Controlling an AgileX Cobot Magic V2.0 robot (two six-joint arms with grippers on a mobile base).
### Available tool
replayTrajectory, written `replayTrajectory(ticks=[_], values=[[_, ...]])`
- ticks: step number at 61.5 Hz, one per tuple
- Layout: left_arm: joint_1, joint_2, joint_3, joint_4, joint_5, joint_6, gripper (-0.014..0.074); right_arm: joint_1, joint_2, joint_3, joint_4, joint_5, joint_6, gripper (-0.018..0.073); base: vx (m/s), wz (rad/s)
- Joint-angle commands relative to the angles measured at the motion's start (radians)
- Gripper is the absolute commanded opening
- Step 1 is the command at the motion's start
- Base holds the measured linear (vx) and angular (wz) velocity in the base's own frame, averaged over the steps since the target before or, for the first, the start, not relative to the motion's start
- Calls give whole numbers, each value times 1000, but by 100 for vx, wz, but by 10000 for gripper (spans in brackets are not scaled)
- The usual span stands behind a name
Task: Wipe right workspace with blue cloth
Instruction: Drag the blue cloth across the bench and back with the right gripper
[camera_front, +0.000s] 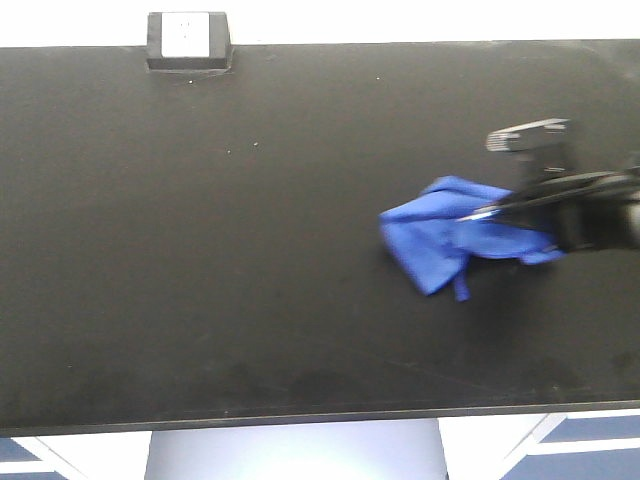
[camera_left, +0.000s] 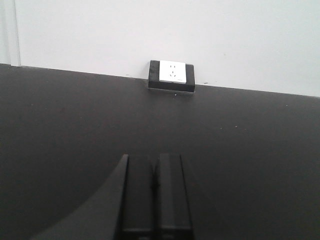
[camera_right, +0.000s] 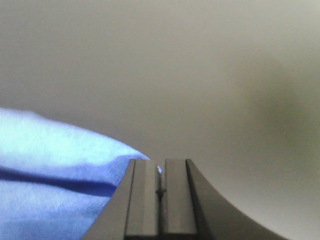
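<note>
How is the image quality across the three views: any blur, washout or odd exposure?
Front view: the right end effector and its arm are motion-smeared, and the blue cloth is soft-edged. Left wrist view: sharp and evenly lit, the socket box crisp. Right wrist view: hazy, the cloth overexposed to pale blue, and the surface behind washed out grey.

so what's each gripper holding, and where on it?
Right gripper pinches the blue cloth at its right edge, the rest bunched on the countertop. Left gripper is shut on nothing.
</note>
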Motion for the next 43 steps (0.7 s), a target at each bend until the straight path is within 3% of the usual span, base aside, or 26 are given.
replayTrajectory(ticks=[1, 8, 21, 34, 43], values=[[-1, -15, 31, -6, -82, -8, -6, -107, -40, -26, 48, 107, -39, 10, 0, 0], [-1, -15, 31, -6, -82, -8, -6, -182, -40, -26, 34, 310, -84, 10, 0, 0], [-1, -15, 31, -6, -82, -8, -6, -135, -40, -26, -6, 721, -99, 12, 0, 0], [-1, -15, 31, -6, -82, -8, -6, -16, -40, -26, -6, 759, -50, 48, 0, 0], [-1, -15, 31, -6, -82, -8, -6, 41, -40, -26, -6, 759, -47, 146, 0, 0]])
